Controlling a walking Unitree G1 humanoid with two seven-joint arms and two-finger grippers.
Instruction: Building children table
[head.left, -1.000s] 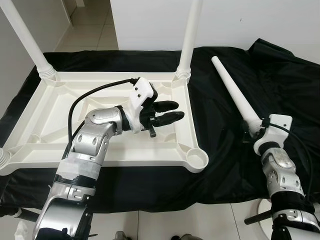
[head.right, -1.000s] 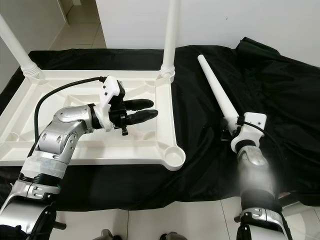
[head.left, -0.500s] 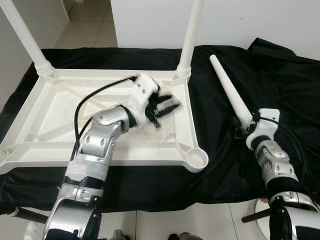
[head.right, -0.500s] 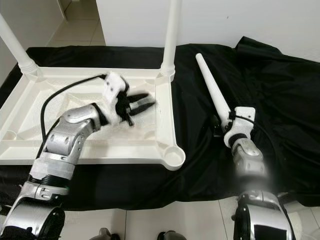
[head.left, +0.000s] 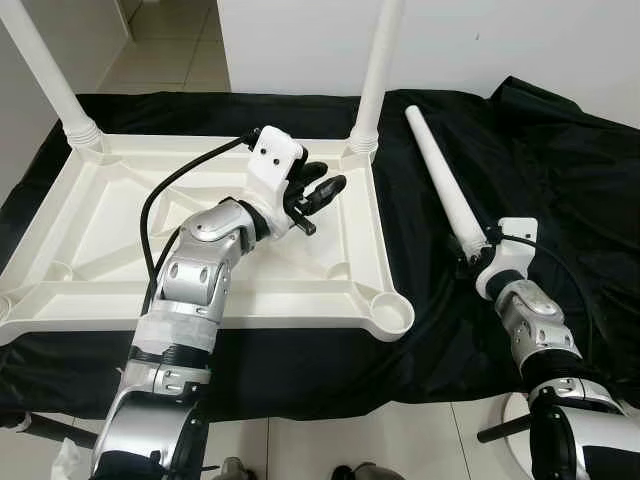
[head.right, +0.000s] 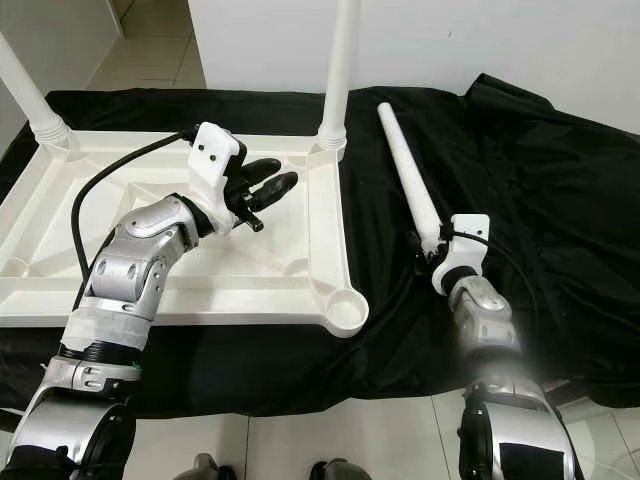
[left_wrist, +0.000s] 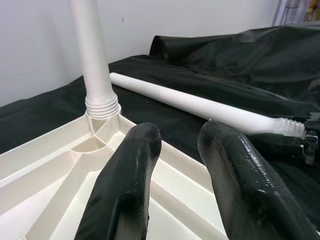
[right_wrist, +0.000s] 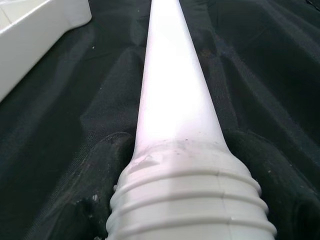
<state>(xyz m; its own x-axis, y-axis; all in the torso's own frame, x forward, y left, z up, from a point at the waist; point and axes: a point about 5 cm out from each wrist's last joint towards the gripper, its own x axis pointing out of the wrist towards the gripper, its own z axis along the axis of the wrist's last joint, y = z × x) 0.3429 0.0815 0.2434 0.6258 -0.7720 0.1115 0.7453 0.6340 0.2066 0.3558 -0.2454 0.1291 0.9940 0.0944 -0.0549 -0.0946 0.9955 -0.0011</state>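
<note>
The left gripper (head.left: 322, 192) hovers narrowly parted over the upturned tabletop (head.left: 80, 240). Right of the tabletop, the right gripper (right_wrist: 185, 200) clamps a loose table leg (head.left: 445, 192).

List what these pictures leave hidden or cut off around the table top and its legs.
- Standing legs: tops cut off by the upper edge, eye views.
- Table top: near-left corner cut off by the left edge.
- Loose leg: threaded end runs out of the right wrist view, between the right hand's fingers.

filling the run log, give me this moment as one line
left gripper: open, over tabletop | right gripper: shut on loose leg | corner socket: empty
</note>
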